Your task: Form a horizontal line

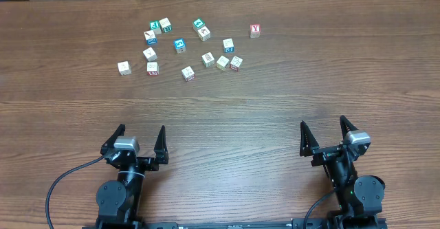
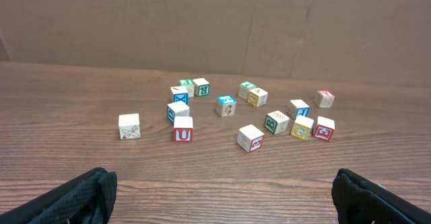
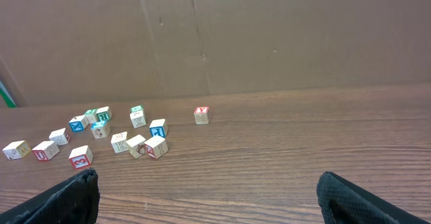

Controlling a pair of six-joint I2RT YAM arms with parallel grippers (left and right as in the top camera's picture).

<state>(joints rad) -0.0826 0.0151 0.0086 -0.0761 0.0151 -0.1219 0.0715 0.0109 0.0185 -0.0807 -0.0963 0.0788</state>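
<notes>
— What's the biggest thing here?

— The brown wood-grain surface, with a cardboard wall standing along its far edge.

— And the arms?

— Both sit at the near edge. The left hand has its black fingers spread wide with nothing between them. The right hand is spread just the same, also holding nothing. A black cable loops off beside the left arm's base.

— Where are the blocks?

— The letter cubes lie loose across the far part of the surface, well apart from both hands and more toward the left arm's side. They're scattered and turned at odd angles, not in a row. A few pairs touch or nearly do.

— The one with the Y?

— The red Y cube stands alone at the right end of the scatter, apart from the rest. At the left end sits a pale cube, with a red U cube near it.
</notes>
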